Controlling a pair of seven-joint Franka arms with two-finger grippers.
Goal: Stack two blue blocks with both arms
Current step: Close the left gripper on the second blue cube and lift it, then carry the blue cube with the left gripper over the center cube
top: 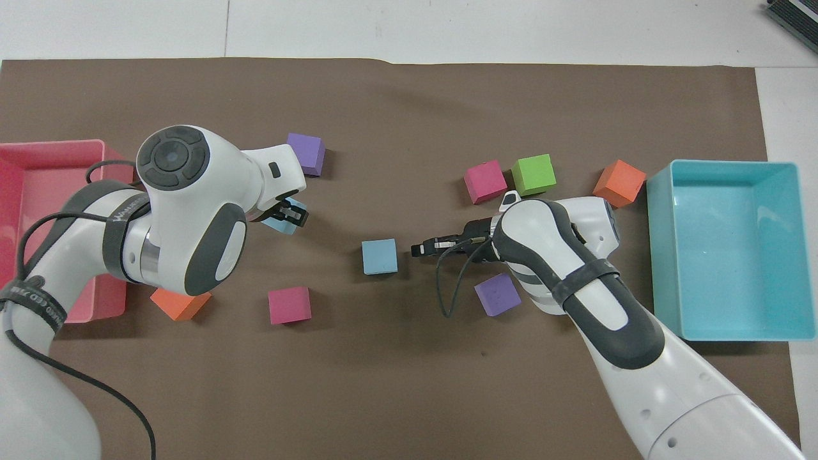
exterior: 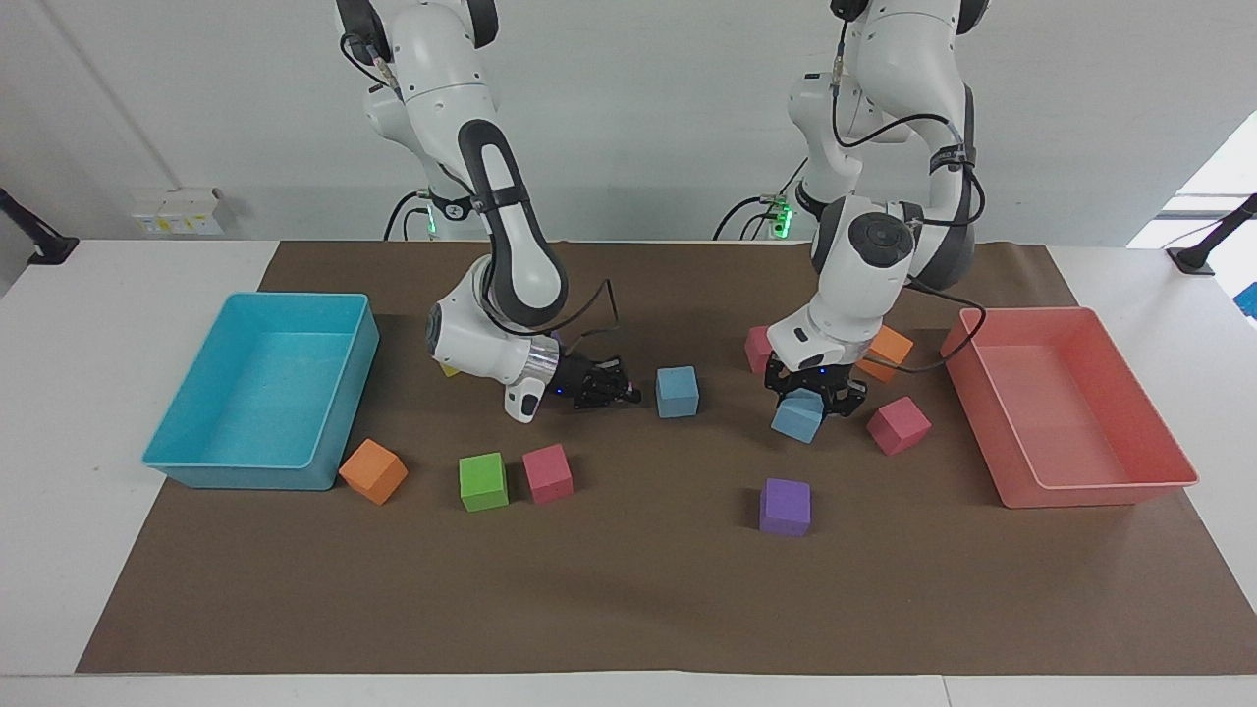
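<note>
i have the left gripper (exterior: 807,396) pointing down over the brown paper mat (exterior: 628,599) toward the left arm's end of the table, its two black fingers closed onto the sides of one small light blue foam cube (exterior: 797,419), which sits tilted between them; i cannot tell whether that cube is clear of the mat or touching it. reading the facing view as a clock centred on this held cube, a pink foam cube (exterior: 898,424) lies near it at three o'clock, a purple foam cube (exterior: 785,507) rests at six o'clock, an orange foam cube (exterior: 892,349) shows at one o'clock, partly hidden by the arm, and the second light blue foam cube (exterior: 677,392) stands alone on the mat at nine o'clock, well apart. the right gripper (exterior: 619,392) lies low and level at nine o'clock from that second cube, just beside it without touching, fingertips pressed together and holding nothing; this arm waits. the long pink plastic tray (exterior: 1080,493) sits at the left arm's end of the mat and the turquoise plastic tray (exterior: 245,475) at the right arm's end.
</note>
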